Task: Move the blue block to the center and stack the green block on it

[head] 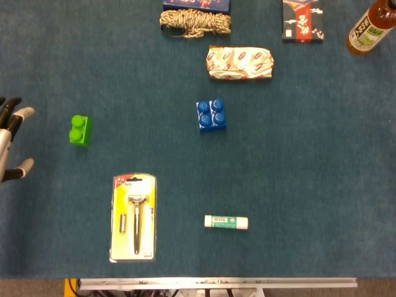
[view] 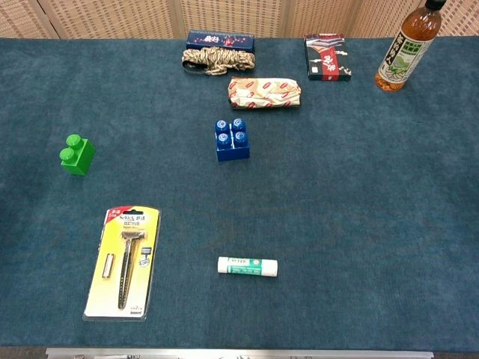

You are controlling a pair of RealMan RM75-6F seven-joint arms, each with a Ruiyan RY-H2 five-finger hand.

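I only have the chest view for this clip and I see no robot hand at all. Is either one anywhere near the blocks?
Observer: Yes. The head view shows the left robot hand at the left edge of the blue carpeted table, fingers spread, holding nothing.
Reviewer: How does it sit relative to the small green plastic block?
Observer: It is left of the green block, apart from it, with bare carpet between.
Reviewer: And the right one?
Observer: Neither view shows the right robot hand.
Reviewer: Anything between green and the blue studded plastic block?
Observer: Seen from above, only bare carpet lies between them and the blue block.
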